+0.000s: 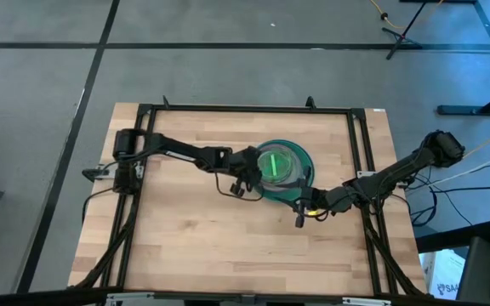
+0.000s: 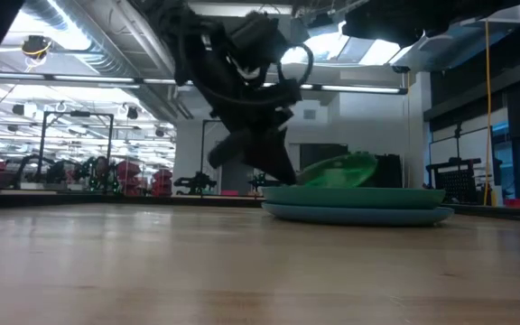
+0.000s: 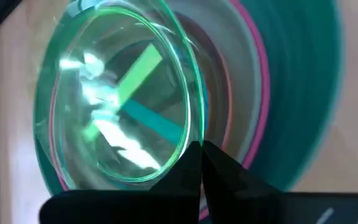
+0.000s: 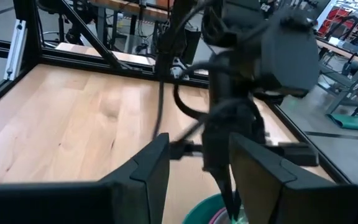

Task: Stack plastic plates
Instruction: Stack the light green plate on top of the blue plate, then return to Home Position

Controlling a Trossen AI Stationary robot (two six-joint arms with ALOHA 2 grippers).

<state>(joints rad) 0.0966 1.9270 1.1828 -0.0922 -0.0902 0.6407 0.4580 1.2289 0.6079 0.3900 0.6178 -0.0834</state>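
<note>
On the plate stack point(image 1: 294, 180), tilted lime plate point(image 1: 276, 163) in left jaws point(image 1: 257, 172).

Our left gripper point(image 1: 259, 172) reaches to mid-table, fingers pinched together — our right gripper point(image 1: 299, 212) waits just beside it, fingers spread.

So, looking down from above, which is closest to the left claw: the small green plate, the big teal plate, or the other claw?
1. The lime plate: the left gripper pinches its left rim.
2. The large teal plate, bottom of the stack, just beneath and around it.
3. The right gripper, off the stack toward the table's front right.
</note>
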